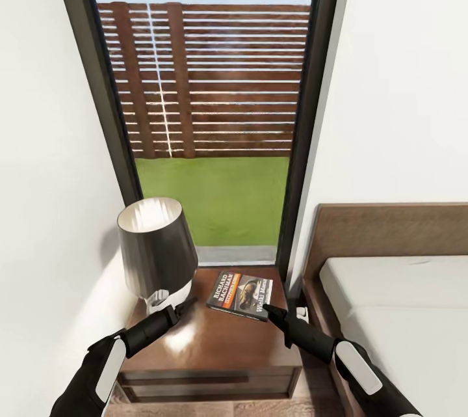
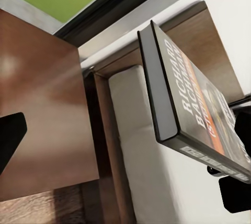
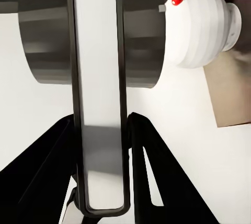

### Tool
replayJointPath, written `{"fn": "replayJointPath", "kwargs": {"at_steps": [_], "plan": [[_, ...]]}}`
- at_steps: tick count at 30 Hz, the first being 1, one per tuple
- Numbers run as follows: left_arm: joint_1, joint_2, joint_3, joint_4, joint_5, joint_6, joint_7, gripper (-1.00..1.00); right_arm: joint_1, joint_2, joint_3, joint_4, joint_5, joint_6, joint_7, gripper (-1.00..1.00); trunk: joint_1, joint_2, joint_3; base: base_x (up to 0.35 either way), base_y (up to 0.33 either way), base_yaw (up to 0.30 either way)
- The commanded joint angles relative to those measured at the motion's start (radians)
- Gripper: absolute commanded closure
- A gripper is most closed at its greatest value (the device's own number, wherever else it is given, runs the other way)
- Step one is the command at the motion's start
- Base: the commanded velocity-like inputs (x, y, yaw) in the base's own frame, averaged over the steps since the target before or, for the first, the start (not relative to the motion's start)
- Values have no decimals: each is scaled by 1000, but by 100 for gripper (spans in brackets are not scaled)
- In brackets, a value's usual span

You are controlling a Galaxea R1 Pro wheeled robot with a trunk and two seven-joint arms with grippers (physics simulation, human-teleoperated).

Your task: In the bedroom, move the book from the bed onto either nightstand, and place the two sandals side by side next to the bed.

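The book, dark with white lettering and an orange band, hangs tilted just above the nightstand, at its back right. My right gripper is shut on the book's near corner. In the right wrist view the book's pale edge stands clamped between the two black fingers. The left wrist view has the book in the air in front of the bed's mattress. My left gripper hovers open over the nightstand's left half, by the lamp's base. The bed lies to the right. The sandals are out of view.
A lamp with a dark shade and a white ribbed base takes the nightstand's back left. Behind it, a tall dark-framed window gives onto a slatted fence and grass. White walls close in on both sides. The bed's headboard rises right of the nightstand.
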Motion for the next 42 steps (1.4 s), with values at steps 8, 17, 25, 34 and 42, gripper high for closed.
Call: {"fn": "replayJointPath", "kwargs": {"at_steps": [8, 17, 25, 34, 42], "plan": [[-1, -1, 4, -1, 3, 8, -3, -100, -1, -1, 3, 0, -5, 2, 2, 100, 31, -57, -26, 0, 0, 0], [-1, -1, 4, -1, 3, 8, -3, -100, -1, -1, 3, 0, -5, 2, 2, 100, 65, -120, -54, 0, 0, 0], [-1, -1, 4, 0, 3, 8, -3, -100, -1, -1, 3, 0, -5, 2, 2, 100, 96, -176, -79, 0, 0, 0], [-1, -1, 3, -1, 3, 8, -3, -100, -1, -1, 3, 0, -5, 2, 2, 100, 130, -239, -108, 0, 0, 0], [-1, -1, 4, 0, 3, 8, -3, -100, -1, -1, 3, 1, -5, 2, 2, 100, 161, -295, -133, 0, 0, 0]]}}
